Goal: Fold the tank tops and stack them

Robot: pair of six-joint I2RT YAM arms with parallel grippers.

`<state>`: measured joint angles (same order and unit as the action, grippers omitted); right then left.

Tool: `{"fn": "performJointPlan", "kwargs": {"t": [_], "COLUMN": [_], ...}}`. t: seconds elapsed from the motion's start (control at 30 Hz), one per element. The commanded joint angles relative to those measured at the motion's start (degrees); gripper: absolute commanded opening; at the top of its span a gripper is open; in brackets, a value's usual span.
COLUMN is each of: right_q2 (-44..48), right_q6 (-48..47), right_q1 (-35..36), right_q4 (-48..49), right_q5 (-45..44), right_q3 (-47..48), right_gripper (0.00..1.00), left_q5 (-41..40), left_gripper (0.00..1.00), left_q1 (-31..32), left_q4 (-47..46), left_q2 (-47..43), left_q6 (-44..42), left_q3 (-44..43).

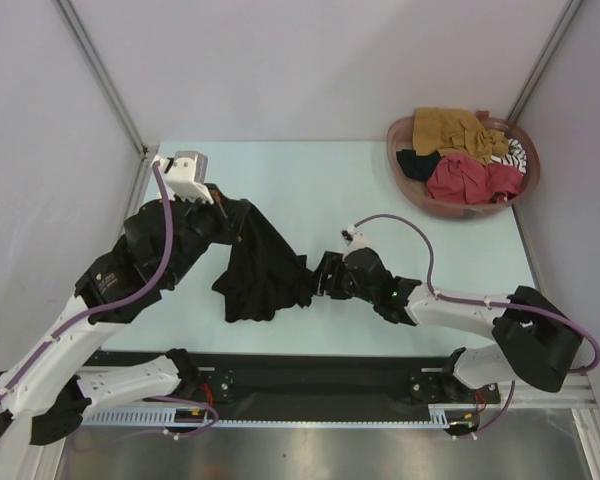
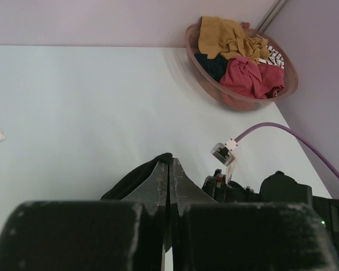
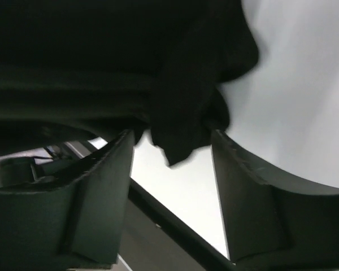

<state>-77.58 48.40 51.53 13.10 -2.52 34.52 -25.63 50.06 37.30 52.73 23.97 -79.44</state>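
Item, black tank top [image 1: 265, 272]: lying crumpled on the pale table [image 1: 310, 190] just in front of the two arms, its upper left end being drawn up off the surface. Left gripper [image 1: 218, 203]: pinching that raised end, its fingers [image 2: 158, 183] pressing flat together with black cloth bunching at their tips. Right gripper [image 1: 320, 276]: sitting low at the garment's right edge, jaws standing apart, with a flap of the black cloth hanging loose between them and not being squeezed; I cannot tell whether it is brushing either side. Reddish-brown basket [image 1: 450, 208]: sitting at the far right corner of the table, well apart from both arms. It is holding a heap: a mustard-brown top [image 1: 450, 128] lying across the back, a red top [image 1: 465, 178] bunching at the front, a dark garment [image 1: 415, 162] showing at the left, and a black-and-white striped top [image 1: 515, 152] peeking out at the right.
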Motion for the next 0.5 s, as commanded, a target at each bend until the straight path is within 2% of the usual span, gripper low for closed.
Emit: {"fn": "performJointPlan", "kwargs": {"t": [0.0, 0.07, 0.13, 0.3, 0.47], "right_q2": [-1.87, -2.66, -3.8, -7.32, -9.25], "right_q6": [-1.02, -1.9, -3.05, -3.58, -3.84], "right_q1": [0.94, 1.56, 2.35, 2.96, 3.58], "right_q4": [3.43, 2.46, 0.62, -3.08, -4.75], "right_q5": [-3.62, -4.06, -6.08, -8.2, -9.34], "right_q3": [6.34, 7.66, 9.68, 12.93, 13.46], "right_gripper": [0.59, 0.53, 0.53, 0.38, 0.39], "left_q5": [1.02, 1.19, 1.46, 1.46, 1.02], "left_gripper": [0.0, 0.0, 0.0, 0.0, 0.0], "left_q1": [-0.58, -0.67, -0.67, -0.58, -0.58], "left_q4": [-2.76, -2.58, -2.58, -2.32, -1.53], "left_q2": [-1.23, -1.31, -1.49, -1.49, -1.66], "left_q6": [-0.15, -0.15, -0.23, -0.32, -0.85], "left_q3": [-0.28, -0.37, -0.45, -1.15, -2.39]}}
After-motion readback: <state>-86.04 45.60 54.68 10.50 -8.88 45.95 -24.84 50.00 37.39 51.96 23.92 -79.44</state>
